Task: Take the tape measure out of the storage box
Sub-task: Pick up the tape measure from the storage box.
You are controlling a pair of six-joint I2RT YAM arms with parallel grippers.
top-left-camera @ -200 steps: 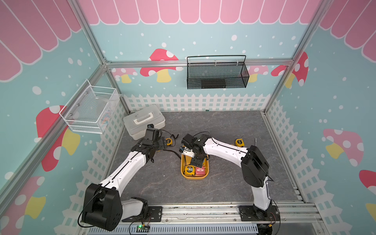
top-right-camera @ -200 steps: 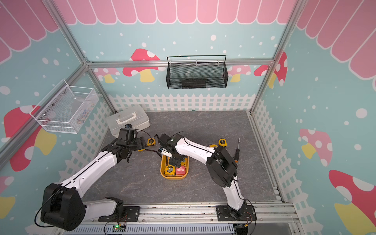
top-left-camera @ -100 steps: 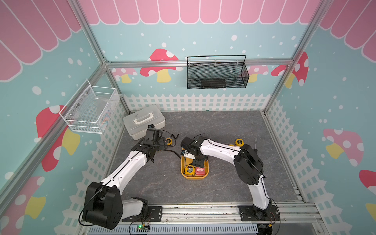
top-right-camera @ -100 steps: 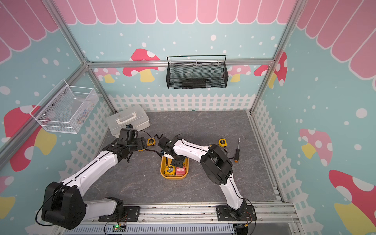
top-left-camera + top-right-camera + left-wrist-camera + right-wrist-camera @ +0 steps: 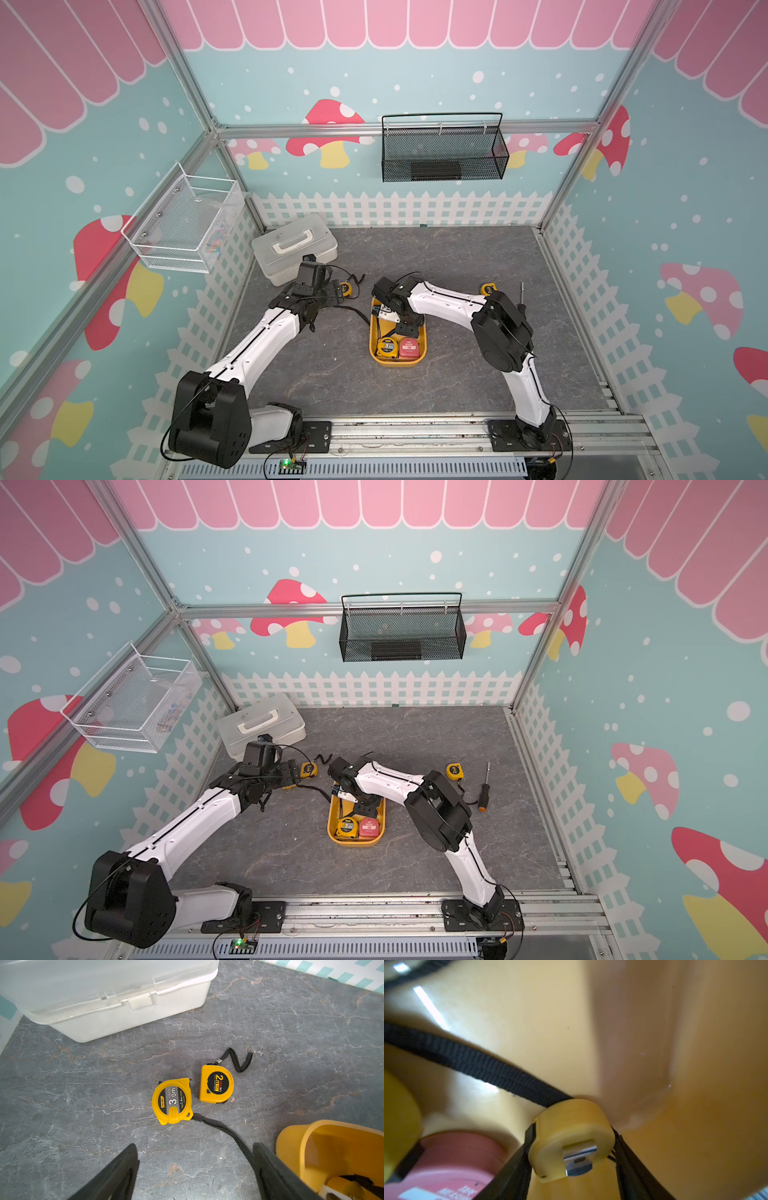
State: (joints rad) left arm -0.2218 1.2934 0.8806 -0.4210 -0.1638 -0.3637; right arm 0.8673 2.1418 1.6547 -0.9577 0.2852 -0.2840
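right gripper [image 5: 572, 1131] reaches down into the box [image 5: 397, 362], which lies near the middle of the worktop [image 5: 457, 257]. its fingers [image 5: 517, 1159] stand at the rim sides of a yellow tape [image 5: 571, 1140]. the tape lies flat close to a box wall with its metal clip facing the wrist camera. we judge this pose useful: lying flat, its rim sides meet the pads. the tape rests on the box floor, not yet lifted, and in both top views the gripper hides it. a black strap [image 5: 477, 1064] trails from it across the floor and could drag on the lift. a second yellow tape [image 5: 386, 347] and a red tape [image 5: 409, 348] lie flat, side by side, at the box's near end, leaving the gripper room. left gripper [image 5: 195, 1167] hovers wide and empty over the worktop beside the box's far left corner. it sits just short of two loose tapes [image 5: 172, 1101] in front of the white case [image 5: 124, 1012], we think parked clear of the right arm.
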